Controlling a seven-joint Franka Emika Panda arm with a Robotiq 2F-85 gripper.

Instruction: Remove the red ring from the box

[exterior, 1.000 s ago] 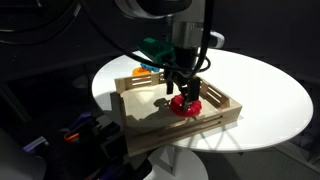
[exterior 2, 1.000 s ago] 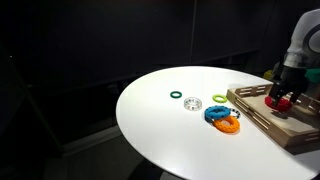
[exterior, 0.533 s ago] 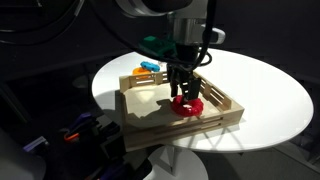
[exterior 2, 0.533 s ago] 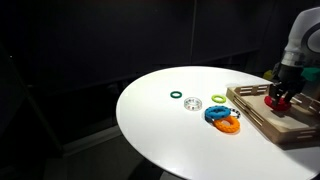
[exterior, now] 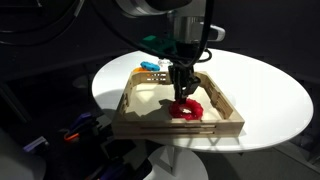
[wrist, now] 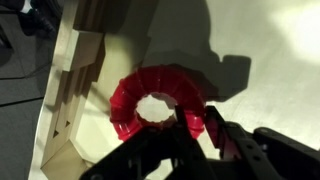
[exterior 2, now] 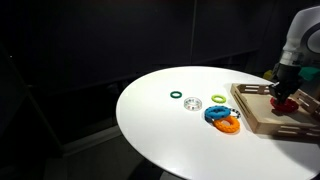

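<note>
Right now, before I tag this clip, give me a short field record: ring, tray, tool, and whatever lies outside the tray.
red ring: inside the tray, close to a side wall
wooden tray: on the round white table
tool: lowered into the tray, appears closed on the ring's edge
outside the tray: blue and orange pieces, green ring, pale ring
task state: ring not yet out

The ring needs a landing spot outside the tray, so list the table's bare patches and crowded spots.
Bare: the table between its near rim and the green ring; also on the side of the box away from the small pieces. Crowded: blue and orange pieces beside the box wall.
</note>
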